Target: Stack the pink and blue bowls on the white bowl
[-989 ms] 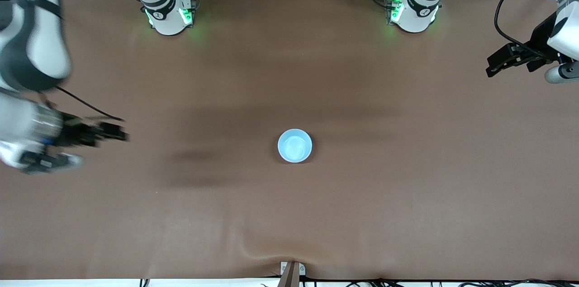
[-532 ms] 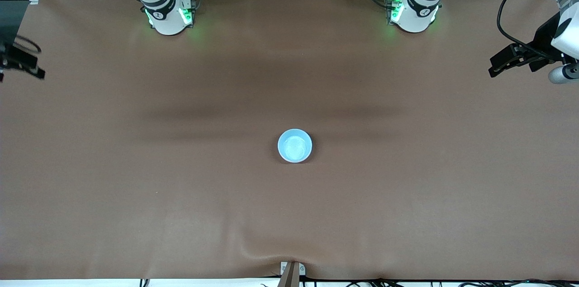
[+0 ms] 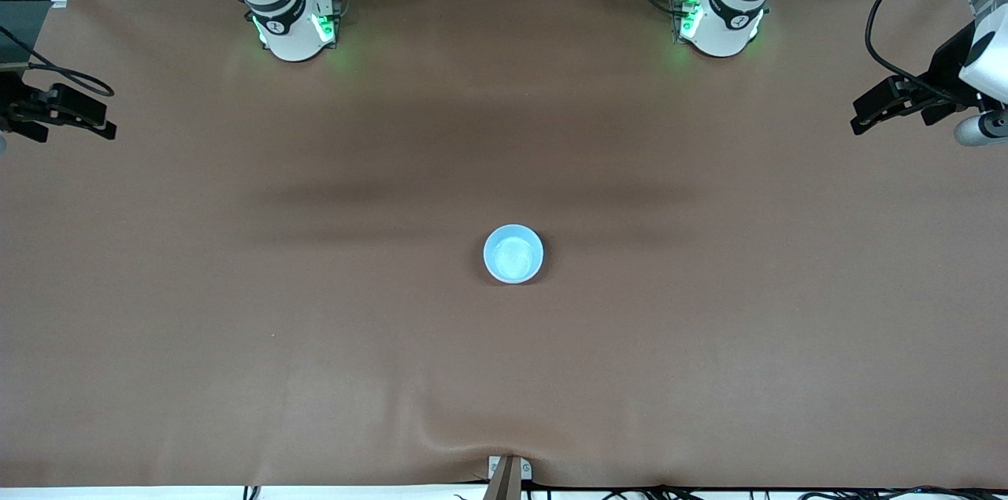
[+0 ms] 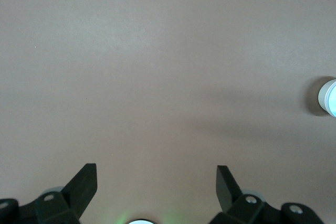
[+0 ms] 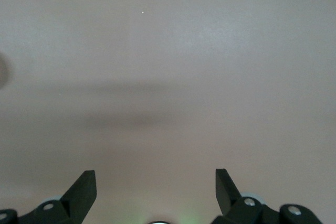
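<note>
Blue bowl [image 3: 513, 253] topmost at mid-table — stack judged done; left gripper [image 3: 866, 111] and right gripper [image 3: 98, 122] parked at table ends, fingers spread, nothing held.

I see one obstacle on the brown surface [image 3: 709, 342]: the blue bowl [image 3: 513, 253], near the middle and somewhat closer to the front edge. Everywhere around it I have open room out to all four edges. The left end effector [image 3: 860, 123] and right end effector [image 3: 101, 124] hang over opposite ends, fingers spread.
</note>
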Robot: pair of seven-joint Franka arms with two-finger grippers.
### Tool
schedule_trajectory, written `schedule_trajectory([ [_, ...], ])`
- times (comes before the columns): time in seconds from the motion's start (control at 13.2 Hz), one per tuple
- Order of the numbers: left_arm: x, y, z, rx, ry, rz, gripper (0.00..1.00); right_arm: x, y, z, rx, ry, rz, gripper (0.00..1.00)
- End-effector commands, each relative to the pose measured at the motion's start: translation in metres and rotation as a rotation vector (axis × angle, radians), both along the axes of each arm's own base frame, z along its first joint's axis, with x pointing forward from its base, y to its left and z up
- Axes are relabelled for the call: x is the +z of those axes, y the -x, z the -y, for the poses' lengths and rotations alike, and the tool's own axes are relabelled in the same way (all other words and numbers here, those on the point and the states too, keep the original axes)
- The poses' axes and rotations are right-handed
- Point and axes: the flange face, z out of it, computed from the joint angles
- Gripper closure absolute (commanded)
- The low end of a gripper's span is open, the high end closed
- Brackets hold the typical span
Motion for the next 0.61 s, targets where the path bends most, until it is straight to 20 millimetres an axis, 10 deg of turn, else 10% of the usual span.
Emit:
schedule_trajectory([
  [0.0,0.004,0.007,-0.002,-0.021,-0.014,0.021,0.00,0.007,0.023,-0.003,-0.013,0.011,0.040,0.00],
  [0.53,0.015,0.003,0.000,-0.018,0.004,0.044,0.00,0.034,0.019,0.002,-0.020,0.021,0.089,0.00],
])
